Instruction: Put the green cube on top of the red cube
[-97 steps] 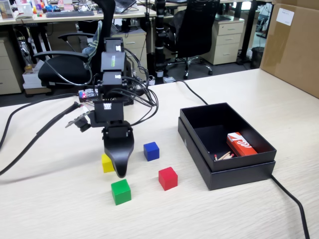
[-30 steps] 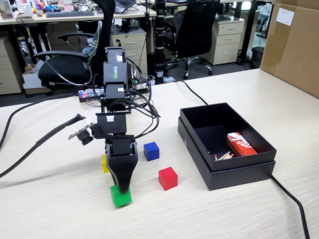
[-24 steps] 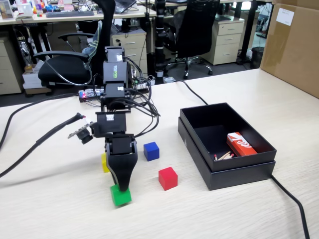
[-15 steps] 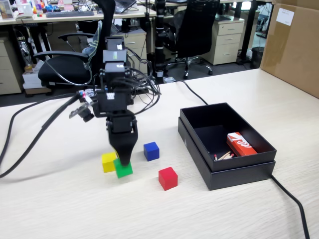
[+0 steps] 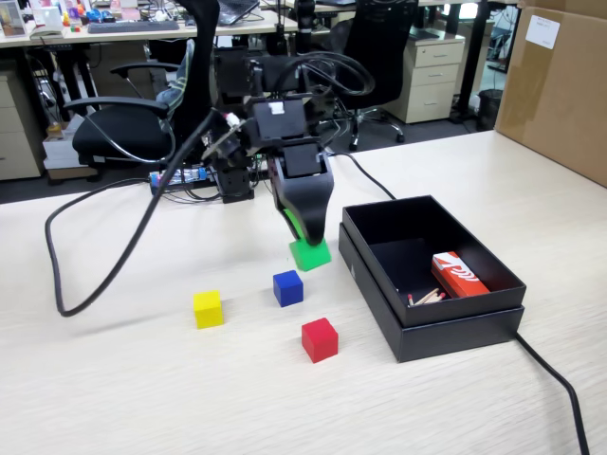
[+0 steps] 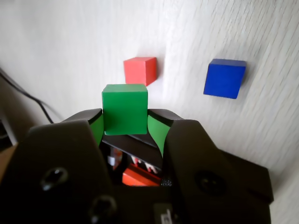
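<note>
Lifted off the worktop (image 5: 114,398) since a moment ago, the green cube (image 5: 310,253) hangs clamped in the pincer (image 5: 308,248) beside the black box (image 5: 455,327); the red cube (image 5: 320,339), nearer the front edge, awaits stacking.

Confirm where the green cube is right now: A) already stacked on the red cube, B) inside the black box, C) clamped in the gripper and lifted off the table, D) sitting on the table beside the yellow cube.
C: the green cube sits between the gripper fingers in the wrist view, and the fixed view shows it raised above the table, with the red cube bare.
</note>
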### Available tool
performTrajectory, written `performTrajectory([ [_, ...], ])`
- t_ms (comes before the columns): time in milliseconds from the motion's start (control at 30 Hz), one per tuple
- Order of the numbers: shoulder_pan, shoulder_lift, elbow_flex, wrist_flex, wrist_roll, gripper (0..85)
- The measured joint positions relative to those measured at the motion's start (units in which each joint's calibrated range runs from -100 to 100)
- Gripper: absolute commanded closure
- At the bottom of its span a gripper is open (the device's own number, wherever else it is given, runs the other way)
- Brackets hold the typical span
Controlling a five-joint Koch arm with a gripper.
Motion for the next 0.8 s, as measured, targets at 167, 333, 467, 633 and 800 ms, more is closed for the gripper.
performTrajectory([
  [167,0.5,7.4,2.9,2.9,0.7,82.2],
  [333,0.3,11.7,3.0,4.4,0.7,82.1],
  [467,0.0,14.0,3.0,5.7,0.7,82.1],
  [633,-0.2,15.9,3.0,7.0,0.7,82.1],
  [800,-0.2,16.2,3.0,7.1,0.7,82.1],
])
